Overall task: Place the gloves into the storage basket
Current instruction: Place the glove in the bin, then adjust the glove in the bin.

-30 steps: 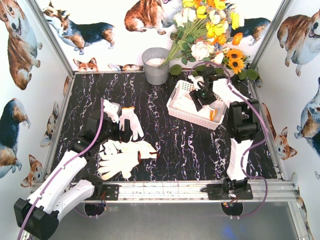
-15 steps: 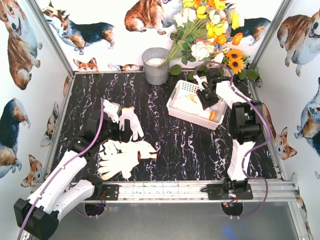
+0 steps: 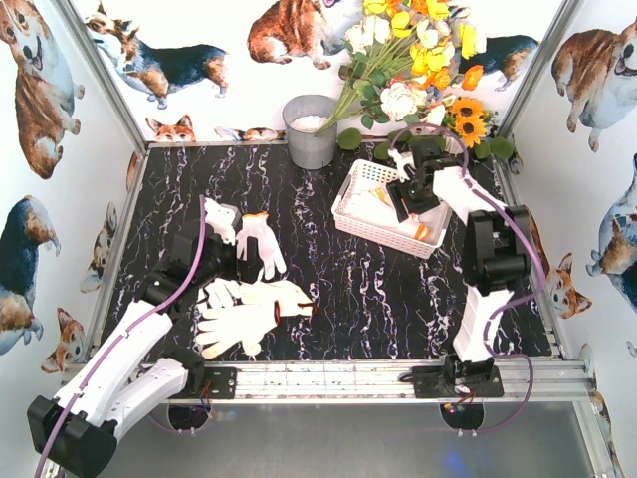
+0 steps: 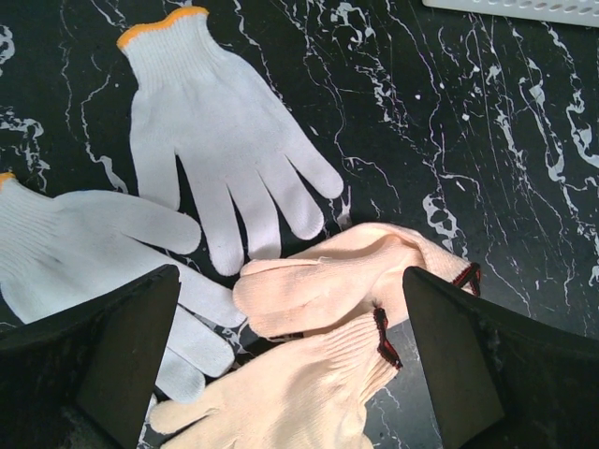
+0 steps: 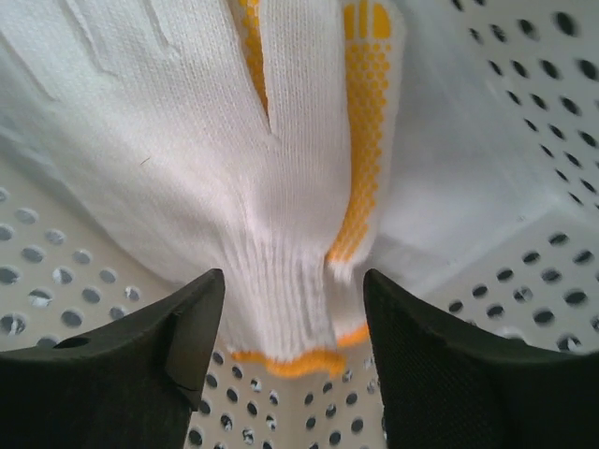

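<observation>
Black, white-veined marble tabletop [image 3: 398,289] underlies both arms. The right gripper [image 5: 290,281] stands released inside the white perforated plastic basket [image 5: 524,281], straddling one white knit glove with yellow grip dots [image 5: 281,140]. Its arm has shifted slightly since a second ago. The left gripper [image 4: 290,281], jaws wide and unmoved, hovers above four flat knit gloves: two white orange-cuffed gloves [image 4: 225,140] beyond its fingertips, and two cream red-trimmed gloves [image 4: 328,281] between them.

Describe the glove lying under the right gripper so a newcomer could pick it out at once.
Find the white slotted storage basket at the table's far right, near the flowers. The right gripper hangs over it, and directly beneath it lies a white knit glove. Unlike the gloves on the table, it shows yellow-orange grip dots.
</observation>
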`<state>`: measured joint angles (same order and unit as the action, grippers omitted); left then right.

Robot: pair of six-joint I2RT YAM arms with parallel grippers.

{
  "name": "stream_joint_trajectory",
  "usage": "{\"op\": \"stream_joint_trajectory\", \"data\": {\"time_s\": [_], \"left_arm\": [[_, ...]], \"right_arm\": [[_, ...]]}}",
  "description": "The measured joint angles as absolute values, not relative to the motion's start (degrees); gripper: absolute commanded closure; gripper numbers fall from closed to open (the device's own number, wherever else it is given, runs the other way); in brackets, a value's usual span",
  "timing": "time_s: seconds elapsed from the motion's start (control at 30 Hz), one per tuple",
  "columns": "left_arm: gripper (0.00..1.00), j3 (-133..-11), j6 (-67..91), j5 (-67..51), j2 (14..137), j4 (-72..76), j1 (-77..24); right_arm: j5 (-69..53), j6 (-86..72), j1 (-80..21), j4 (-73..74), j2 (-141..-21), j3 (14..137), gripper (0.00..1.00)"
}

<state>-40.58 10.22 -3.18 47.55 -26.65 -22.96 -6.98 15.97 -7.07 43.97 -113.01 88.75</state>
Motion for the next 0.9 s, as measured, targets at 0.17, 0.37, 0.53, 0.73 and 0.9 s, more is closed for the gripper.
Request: {"op": "stream_joint_trajectory", "data": {"time_s": [0.17,0.37,0.53,0.73,0.9], "left_arm": [[0.0,-40.6,10.9,-1.3,46.0,-26.7,-22.9],[0.0,-40.6,14.5,0.7,44.9,-26.9,-22.9],[0.0,-40.6,18.1,3.0,44.8,-27.9,-22.9],[0.0,-42.7,22.3,7.6,44.5,-30.8,-22.8],[0.0,-44.5,25.6,11.3,43.2,-31.7,-22.8]], "right_arm": [[-5.6,14.4,-7.1,42.9,-105.1,86.2,0.25],[-5.8,10.1,-7.1,38.8,-95.8,83.3,0.25],[-6.4,5.3,-8.7,34.4,-94.5,79.5,0.3],[-5.6,2.5,-13.4,30.9,-99.8,78.0,0.5],[-2.7,1.4,-14.9,29.6,-107.9,80.6,0.63]]}}
